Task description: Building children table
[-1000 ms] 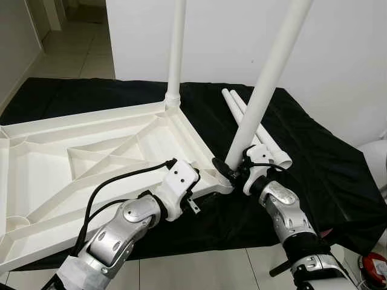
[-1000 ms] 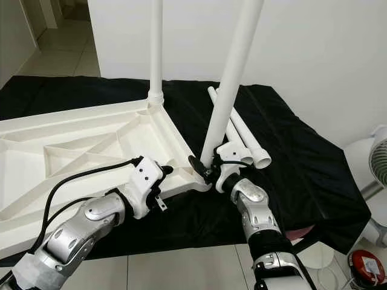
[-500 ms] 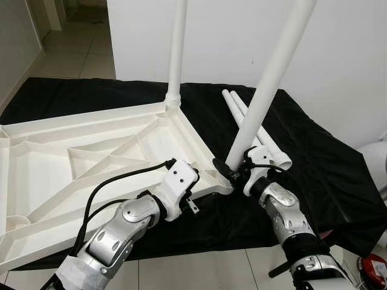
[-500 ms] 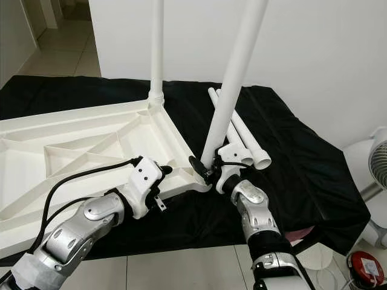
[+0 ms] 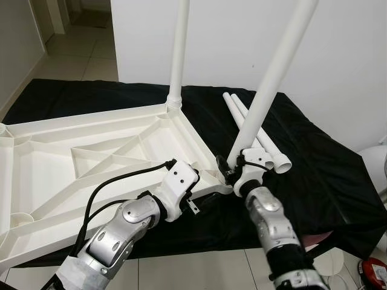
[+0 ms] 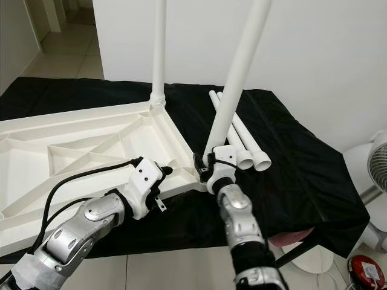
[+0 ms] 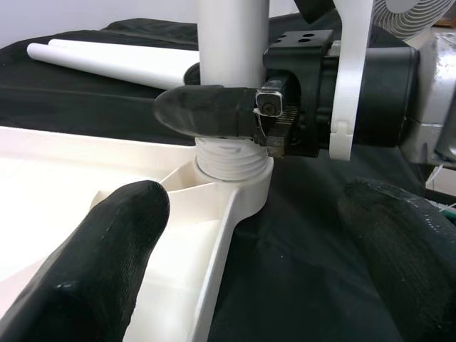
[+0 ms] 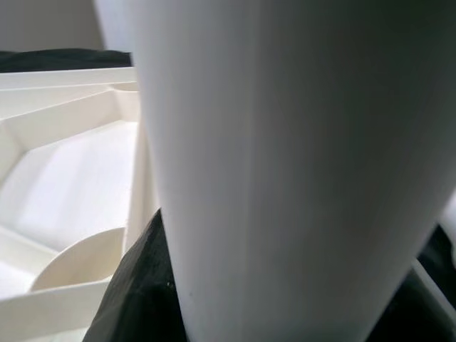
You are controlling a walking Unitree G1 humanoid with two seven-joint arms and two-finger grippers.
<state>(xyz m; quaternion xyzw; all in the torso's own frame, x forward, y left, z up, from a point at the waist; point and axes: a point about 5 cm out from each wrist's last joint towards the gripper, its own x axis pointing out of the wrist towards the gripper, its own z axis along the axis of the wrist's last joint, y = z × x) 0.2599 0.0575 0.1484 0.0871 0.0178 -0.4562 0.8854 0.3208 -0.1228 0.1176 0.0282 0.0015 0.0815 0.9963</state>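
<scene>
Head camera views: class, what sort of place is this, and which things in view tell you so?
Probably a room in a home: tiled floor, plain white wall, a fan, and a black cloth spread as a work area under the upturned tabletop.

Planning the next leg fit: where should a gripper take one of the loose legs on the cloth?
Grip a loose leg mid-shaft, coming from above with jaws across its width. It lies flat on the black cloth beside its twin, so only the top and outer side are reachable; the round tube suits a crosswise pinch.
</scene>
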